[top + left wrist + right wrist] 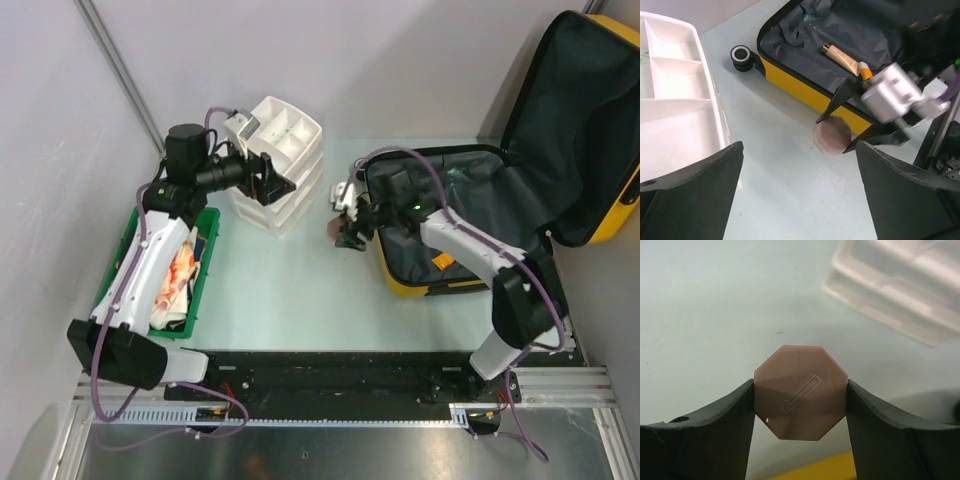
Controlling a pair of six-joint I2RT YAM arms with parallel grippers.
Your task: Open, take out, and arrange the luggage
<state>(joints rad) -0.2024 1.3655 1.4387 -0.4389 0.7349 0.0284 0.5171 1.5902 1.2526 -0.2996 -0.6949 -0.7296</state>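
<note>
While I hover over the bench, right tool: clamped on a brown octagonal disc, just beside the luggage.
Left tool: jaws spread wide, by the white drawer unit.
Luggage: lid open, lying on the bench's right side.

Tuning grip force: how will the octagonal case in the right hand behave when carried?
The octagonal mauve case looks rigid and glossy, so probably slippery. The right hand pinches flat edges, so it likely won't roll but might pivot.

top: overhead, wide | wrists: close, low | shared: luggage
</note>
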